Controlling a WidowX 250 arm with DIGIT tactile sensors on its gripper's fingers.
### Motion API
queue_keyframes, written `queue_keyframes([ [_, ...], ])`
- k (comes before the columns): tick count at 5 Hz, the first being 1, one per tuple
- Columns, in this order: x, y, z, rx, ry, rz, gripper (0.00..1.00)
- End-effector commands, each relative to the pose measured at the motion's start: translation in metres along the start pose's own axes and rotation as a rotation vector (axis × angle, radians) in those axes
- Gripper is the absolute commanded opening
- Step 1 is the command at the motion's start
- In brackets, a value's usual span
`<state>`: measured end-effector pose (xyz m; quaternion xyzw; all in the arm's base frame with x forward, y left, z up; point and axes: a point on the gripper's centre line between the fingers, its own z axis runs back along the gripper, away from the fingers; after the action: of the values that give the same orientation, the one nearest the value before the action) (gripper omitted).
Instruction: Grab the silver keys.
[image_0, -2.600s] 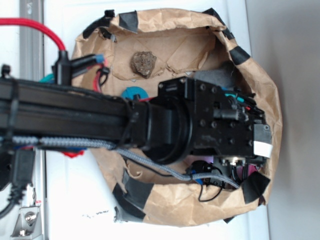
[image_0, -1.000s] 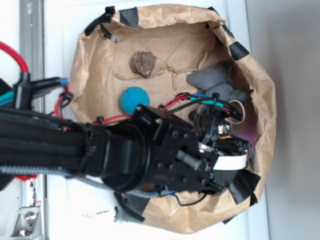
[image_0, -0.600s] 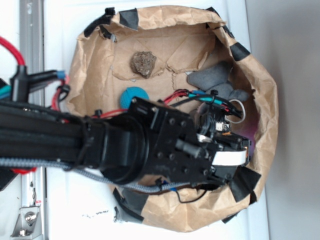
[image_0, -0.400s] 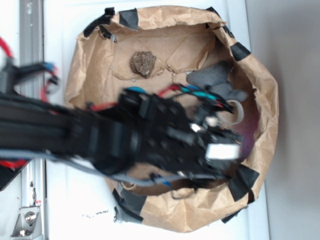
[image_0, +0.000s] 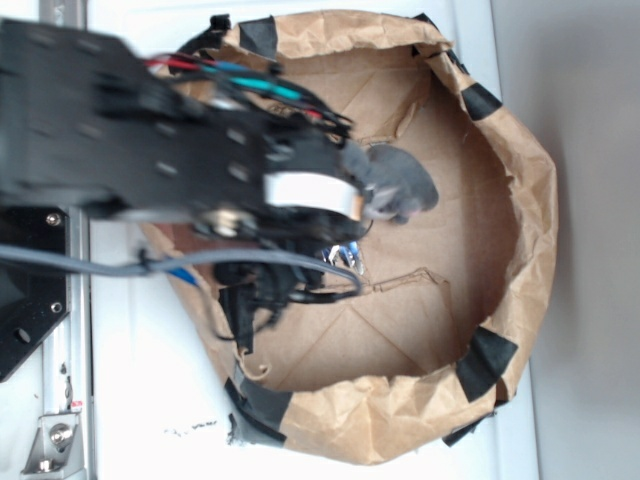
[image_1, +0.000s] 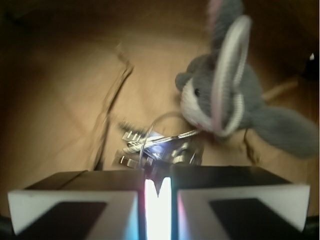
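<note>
Gripper (image_1: 157, 192): jaws nearly together at bottom centre of the wrist view, clamped on the silver keys.
Silver keys (image_1: 152, 145): bunched just above the jaws, wire loop reaching upward.
Grey plush toy (image_1: 227, 102): upper right, beside the keys.
Paper bag (image_0: 520, 230): surrounds everything.

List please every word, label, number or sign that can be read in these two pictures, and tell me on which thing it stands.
There is no readable text in either view.
White label on the gripper: blank or too blurred to read in the exterior view.
Silver keys: any stamping is too blurred to read in the wrist view.
Grey plush toy, brown paper bag and its black tape patches: no print shows.
</note>
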<state>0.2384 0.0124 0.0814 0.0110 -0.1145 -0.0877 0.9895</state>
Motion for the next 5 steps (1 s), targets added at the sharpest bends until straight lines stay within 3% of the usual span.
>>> queue_keyframes([
  [1, 0.008, 0.002, 0.004, 0.011, -0.023, 0.027, 0.0],
  [3, 0.009, 0.0, 0.004, -0.004, -0.029, 0.024, 0.0],
  [4, 0.01, -0.007, -0.004, 0.004, -0.027, 0.022, 0.6],
  [5, 0.013, -0.025, -0.019, -0.025, -0.024, 0.038, 1.0],
])
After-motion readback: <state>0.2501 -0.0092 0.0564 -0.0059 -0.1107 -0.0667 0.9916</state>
